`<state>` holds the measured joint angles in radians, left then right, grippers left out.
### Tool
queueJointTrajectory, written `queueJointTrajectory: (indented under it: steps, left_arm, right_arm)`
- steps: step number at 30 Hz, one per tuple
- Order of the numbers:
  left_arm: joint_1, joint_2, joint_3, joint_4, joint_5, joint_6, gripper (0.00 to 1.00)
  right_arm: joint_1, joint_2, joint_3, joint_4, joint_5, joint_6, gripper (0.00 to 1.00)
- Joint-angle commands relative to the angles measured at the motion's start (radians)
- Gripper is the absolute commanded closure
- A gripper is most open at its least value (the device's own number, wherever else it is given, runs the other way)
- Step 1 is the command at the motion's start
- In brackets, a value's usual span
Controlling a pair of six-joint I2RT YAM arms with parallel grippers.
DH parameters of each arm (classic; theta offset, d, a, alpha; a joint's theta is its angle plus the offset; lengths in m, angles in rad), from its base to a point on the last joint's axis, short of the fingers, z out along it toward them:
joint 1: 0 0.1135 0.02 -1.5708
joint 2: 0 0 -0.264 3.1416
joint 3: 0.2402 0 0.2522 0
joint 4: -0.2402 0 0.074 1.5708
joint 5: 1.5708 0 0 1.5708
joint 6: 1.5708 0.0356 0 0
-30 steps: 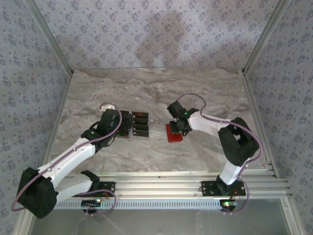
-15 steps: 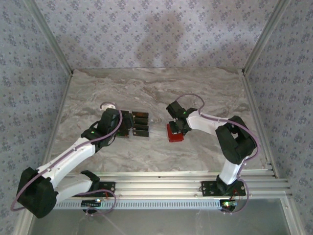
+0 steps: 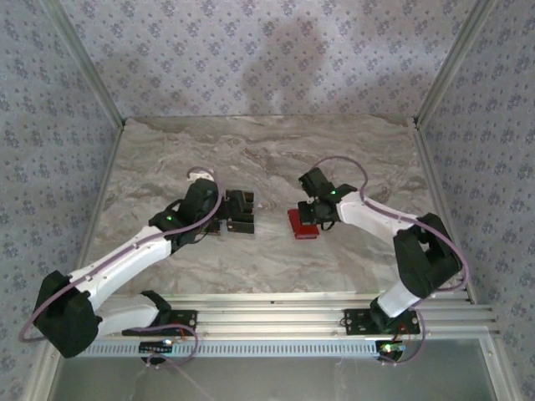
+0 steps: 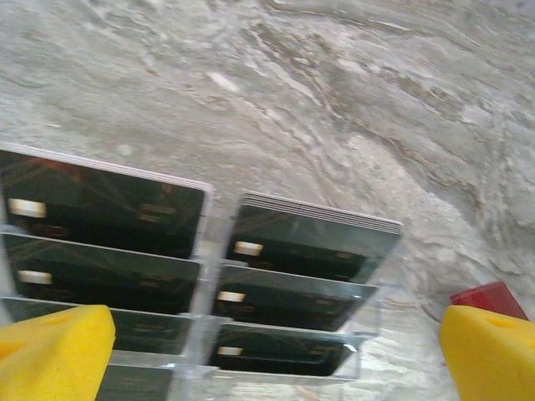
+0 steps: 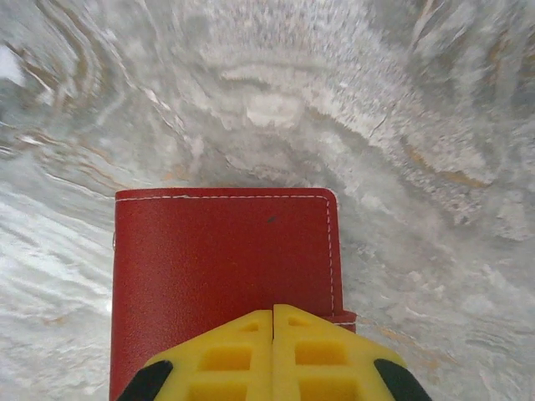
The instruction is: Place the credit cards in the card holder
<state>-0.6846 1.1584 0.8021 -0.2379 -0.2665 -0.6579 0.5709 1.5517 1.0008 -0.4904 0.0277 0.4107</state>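
At table middle [image 3: 276, 159], cards [image 4: 313, 238] sit in clear rack [image 4: 211, 251]; left gripper [image 4: 272, 355] spread wide above, empty. Red wallet [image 5: 221, 267] lies near, rightward; right gripper [image 5: 273, 355] closed tight over its edge, gripping it. We should straddle one card, pinch edges gently, lift straight.

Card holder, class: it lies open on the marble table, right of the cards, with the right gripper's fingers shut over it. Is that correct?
No. The card holder is folded shut, not open: the right wrist view shows its red stitched cover. Otherwise correct: it lies on the marble table, right of the cards, the right gripper shut over it.
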Motion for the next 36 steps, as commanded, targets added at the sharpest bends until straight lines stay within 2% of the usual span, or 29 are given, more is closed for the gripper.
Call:
queueJointTrajectory:
  steps: [1,6,16,24,36]
  left_arm:
    - [-0.036,0.052,0.044,0.030,0.050,-0.066,0.00]
    - [-0.088,0.138,0.075,0.120,0.087,-0.151,0.00]
    - [-0.189,0.325,0.228,0.207,0.083,-0.296,0.00]
    - [-0.213,0.405,0.247,0.306,0.071,-0.455,0.03]
    - [-0.243,0.488,0.276,0.369,0.079,-0.519,0.12]
  right_arm:
    - [-0.020,-0.073,-0.014,-0.007,-0.051,0.017,1.00]
    - [-0.034,-0.144,-0.015,-0.011,-0.072,0.022,1.00]
    - [-0.041,-0.255,0.001,-0.029,-0.095,0.042,1.00]
    - [-0.041,-0.291,0.001,-0.030,-0.103,0.048,1.00]
    - [-0.028,-0.294,-0.010,-0.006,-0.112,0.060,1.00]
